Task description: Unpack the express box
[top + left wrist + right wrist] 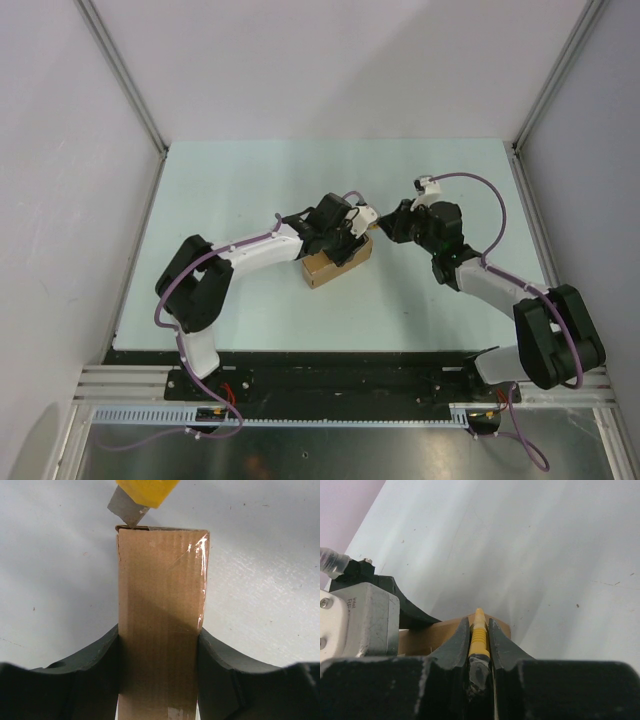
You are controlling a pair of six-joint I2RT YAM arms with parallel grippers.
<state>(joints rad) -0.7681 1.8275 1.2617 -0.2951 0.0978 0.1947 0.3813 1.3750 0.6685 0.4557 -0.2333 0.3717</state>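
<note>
The brown cardboard express box [335, 262] lies mid-table. My left gripper [345, 240] is shut on the express box [161, 610], a black finger [92, 665] against each long side; clear tape shines along its right edge. My right gripper [390, 228] is shut on the yellow-and-black utility knife [479, 635], held edge-up between the fingers. The knife's grey blade tip [127, 511] touches the far end of the box at its top left corner. In the right wrist view the box [427, 637] sits just beyond the knife, with the left gripper's body [360, 617] beside it.
The pale green table [250, 180] is walled by white panels with metal posts at the back corners. A black strip and a rail run along the near edge by the arm bases [330, 385].
</note>
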